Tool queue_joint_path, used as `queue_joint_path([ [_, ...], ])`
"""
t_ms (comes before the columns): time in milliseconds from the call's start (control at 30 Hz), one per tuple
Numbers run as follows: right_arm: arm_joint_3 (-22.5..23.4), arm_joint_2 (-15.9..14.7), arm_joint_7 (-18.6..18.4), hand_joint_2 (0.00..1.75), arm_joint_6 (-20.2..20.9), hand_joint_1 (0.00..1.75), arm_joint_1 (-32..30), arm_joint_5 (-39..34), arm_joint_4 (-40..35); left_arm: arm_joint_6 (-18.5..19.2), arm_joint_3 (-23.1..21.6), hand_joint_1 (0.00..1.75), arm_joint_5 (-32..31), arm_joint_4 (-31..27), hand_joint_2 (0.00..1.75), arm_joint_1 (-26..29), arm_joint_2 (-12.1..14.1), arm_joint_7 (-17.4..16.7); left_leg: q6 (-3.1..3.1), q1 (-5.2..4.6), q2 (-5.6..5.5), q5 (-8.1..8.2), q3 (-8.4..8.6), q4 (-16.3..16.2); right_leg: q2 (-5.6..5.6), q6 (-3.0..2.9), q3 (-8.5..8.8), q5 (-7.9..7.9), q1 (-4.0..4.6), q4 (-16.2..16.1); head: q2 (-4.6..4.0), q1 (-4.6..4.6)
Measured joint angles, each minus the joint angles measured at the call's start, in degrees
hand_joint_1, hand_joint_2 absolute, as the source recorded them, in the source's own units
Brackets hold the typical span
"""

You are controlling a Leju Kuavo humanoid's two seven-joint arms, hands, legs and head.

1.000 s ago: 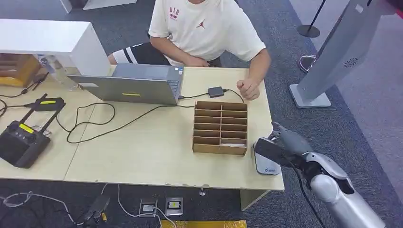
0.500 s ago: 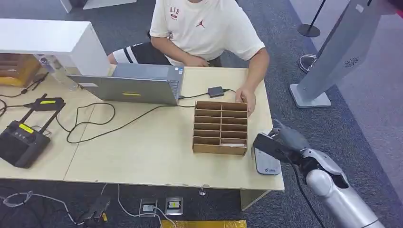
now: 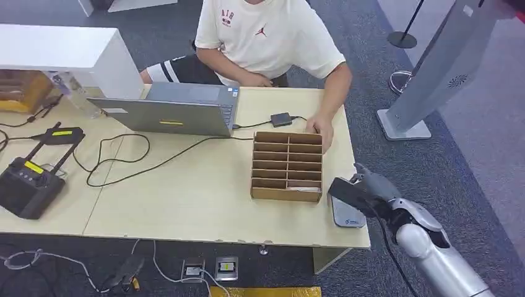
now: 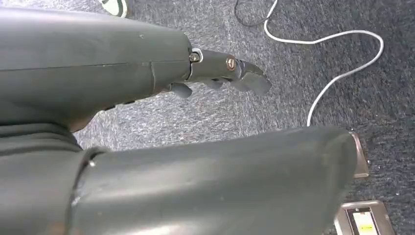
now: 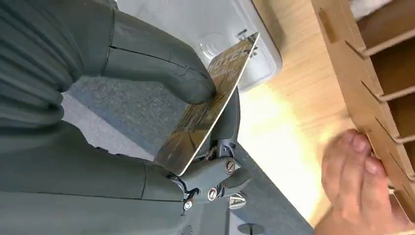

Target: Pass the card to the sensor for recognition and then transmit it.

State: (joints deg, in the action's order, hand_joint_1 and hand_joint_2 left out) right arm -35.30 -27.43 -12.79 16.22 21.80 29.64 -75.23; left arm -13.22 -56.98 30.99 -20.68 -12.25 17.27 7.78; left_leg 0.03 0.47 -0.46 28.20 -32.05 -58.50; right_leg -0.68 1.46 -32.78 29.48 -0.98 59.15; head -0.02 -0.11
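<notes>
Right hand (image 3: 371,189): at about 4 o'clock in the head view, just past the table's right edge, my silver arm rising to it from the lower right corner.
Right fingers (image 5: 161,63): thumb pressed on one face of the card, darker fingers behind the other face; the card is pinched firmly.
Card (image 5: 210,105): dark with gold print, held on edge and tilted; its far corner hangs over the sensor. From the head view it barely shows behind the dark wrist camera above the sensor's upper end. Whether it touches the sensor, I cannot tell.
Sensor (image 3: 345,213): flat grey-white pad lying on the table at the right front corner, just beside the wooden organizer, at its 4 o'clock.
Wooden organizer (image 3: 287,166): slotted tray of two columns of compartments, right of table centre; something pale lies in a front slot.
Person's hand (image 3: 322,130): resting on the organizer's far right corner, at its 1 o'clock; its fingertips also show against the wooden wall in my right wrist view (image 5: 359,171).
Left hand (image 4: 225,73): hanging over grey carpet, dark fingers loosely extended and holding nothing.
Table (image 3: 186,198): light wood; laptop (image 3: 167,111) at 11 o'clock, black controller (image 3: 28,185) at 9 o'clock, black cable (image 3: 124,161) looping between.
</notes>
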Motion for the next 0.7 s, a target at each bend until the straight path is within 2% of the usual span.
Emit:
queue_joint_path([
  [700,-0.1,0.0,-0.8,1.75,-1.3,1.75,-2.3,-1.8,-0.1,0.0,1.0,0.00,-1.6,-0.4,0.00,0.6,0.3,-0.2,0.00,0.00,0.03,0.00,0.04,0.0,0.07,-0.02,0.02,-0.02,0.00,0.0,0.00,0.00],
])
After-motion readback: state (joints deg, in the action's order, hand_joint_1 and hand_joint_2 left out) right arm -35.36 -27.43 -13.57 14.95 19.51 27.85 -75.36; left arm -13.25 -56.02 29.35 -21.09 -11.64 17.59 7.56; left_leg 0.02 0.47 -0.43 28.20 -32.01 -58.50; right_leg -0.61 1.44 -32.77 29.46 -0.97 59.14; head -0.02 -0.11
